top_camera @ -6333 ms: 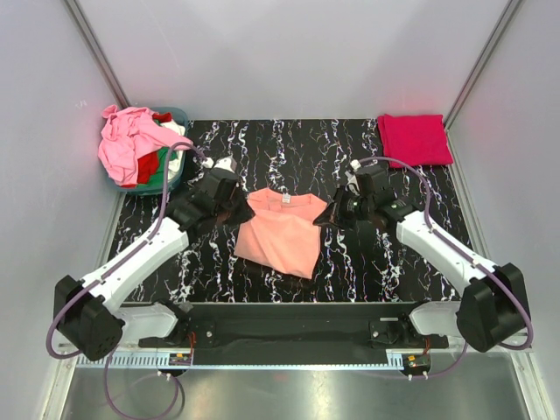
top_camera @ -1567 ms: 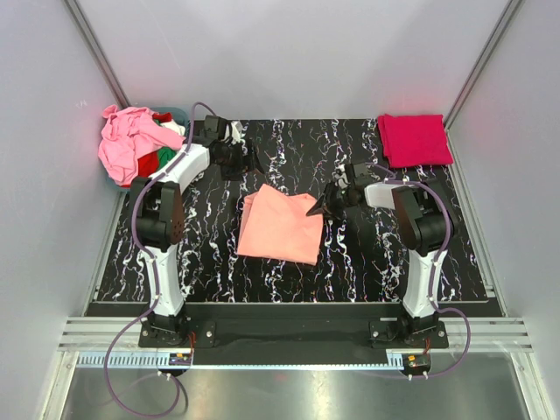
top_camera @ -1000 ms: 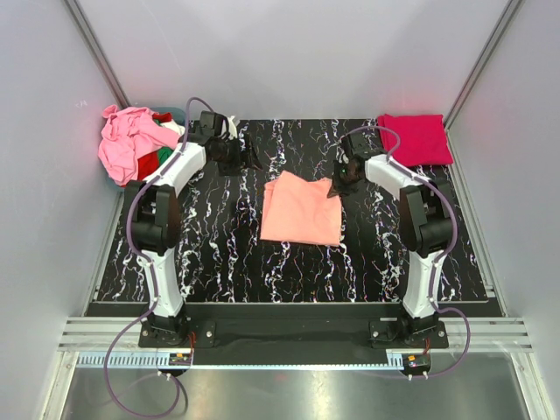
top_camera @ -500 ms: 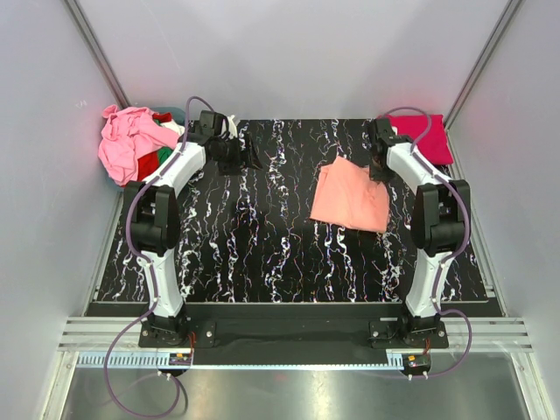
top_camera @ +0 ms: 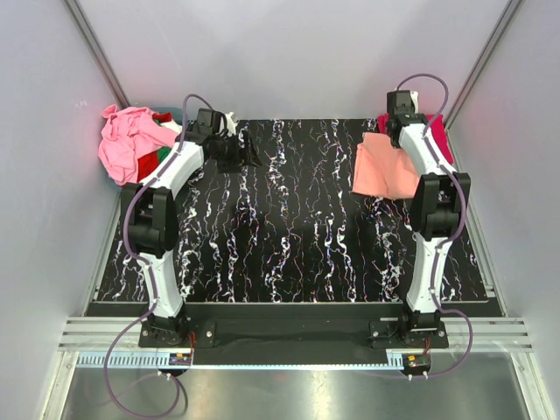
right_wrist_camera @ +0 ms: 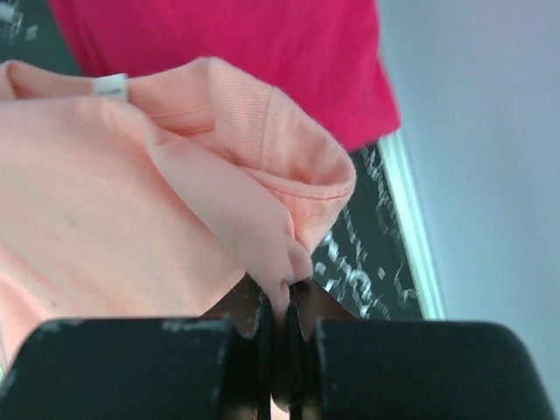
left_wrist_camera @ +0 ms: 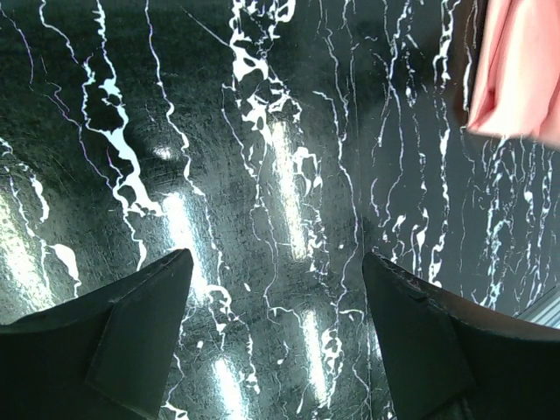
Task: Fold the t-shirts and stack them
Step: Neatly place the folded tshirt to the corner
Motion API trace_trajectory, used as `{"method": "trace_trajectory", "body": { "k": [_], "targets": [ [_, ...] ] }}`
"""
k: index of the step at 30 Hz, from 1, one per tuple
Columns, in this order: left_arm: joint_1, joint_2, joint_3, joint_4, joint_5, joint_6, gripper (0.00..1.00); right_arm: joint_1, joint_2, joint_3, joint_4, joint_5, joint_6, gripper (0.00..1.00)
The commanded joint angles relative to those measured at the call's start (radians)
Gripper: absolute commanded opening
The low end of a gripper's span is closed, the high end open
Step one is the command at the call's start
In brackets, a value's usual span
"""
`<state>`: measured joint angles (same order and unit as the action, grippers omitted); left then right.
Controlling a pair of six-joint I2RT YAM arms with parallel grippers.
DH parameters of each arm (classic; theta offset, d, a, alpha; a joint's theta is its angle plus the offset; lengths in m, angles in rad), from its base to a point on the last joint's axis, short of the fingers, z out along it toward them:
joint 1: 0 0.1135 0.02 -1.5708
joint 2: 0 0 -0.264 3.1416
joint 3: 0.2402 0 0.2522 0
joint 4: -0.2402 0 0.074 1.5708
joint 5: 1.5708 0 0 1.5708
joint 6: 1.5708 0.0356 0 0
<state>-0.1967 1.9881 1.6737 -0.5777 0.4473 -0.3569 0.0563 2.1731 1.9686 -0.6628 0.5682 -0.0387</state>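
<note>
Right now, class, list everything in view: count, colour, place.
salmon-orange folded t-shirt: one, salmon-orange, far right, edge pinched by right gripper
crimson-pink folded t-shirt: one, crimson-pink, far right corner
heap of loose shirts: number unclear, pink, red, green, white, far left corner
teal tub: one, teal, under the heap
marbled table top: one, black veined white, beneath all
left gripper: one, black, open above bare table top
right gripper: one, black, shut on the salmon-orange folded t-shirt
</note>
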Motion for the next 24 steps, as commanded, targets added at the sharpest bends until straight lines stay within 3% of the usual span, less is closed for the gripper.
{"method": "trace_trajectory", "body": {
  "k": [1,3,11,24],
  "targets": [
    [0.011,-0.06,0.043,0.029,0.044,-0.01,0.83,-0.024,0.095,0.186,0.052,0.087,-0.107,0.0],
    [0.011,-0.063,0.04,0.032,0.045,-0.011,0.83,-0.042,0.129,0.291,0.052,0.081,-0.147,0.0],
    [0.013,-0.035,0.041,0.03,0.054,-0.016,0.83,-0.098,0.214,0.448,0.163,0.05,-0.247,0.0],
    [0.011,-0.017,0.032,0.052,0.111,-0.05,0.83,-0.173,0.303,0.555,0.229,-0.094,-0.228,0.0]
  ]
}}
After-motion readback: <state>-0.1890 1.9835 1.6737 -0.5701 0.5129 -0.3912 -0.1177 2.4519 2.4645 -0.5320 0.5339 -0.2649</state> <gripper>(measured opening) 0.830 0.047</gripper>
